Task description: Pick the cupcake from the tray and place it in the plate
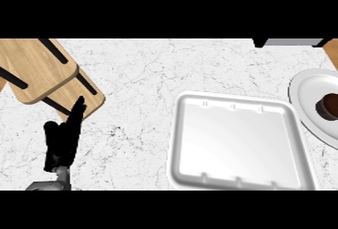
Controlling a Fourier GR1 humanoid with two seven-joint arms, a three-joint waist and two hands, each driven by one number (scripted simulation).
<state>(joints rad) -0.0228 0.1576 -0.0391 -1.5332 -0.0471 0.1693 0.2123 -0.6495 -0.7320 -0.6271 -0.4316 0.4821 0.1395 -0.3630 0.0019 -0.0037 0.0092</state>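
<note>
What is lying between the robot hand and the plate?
In the head view, the white tray lies between the left robot hand and the plate.

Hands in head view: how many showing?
1. The left hand is at the lower left, fingers straight and pointing up, beside the wooden board. The right hand is out of view; nothing shows near the tray or plate.

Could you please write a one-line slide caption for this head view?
Cupcake on the plate at right, white tray bare, left hand open at lower left.
</note>
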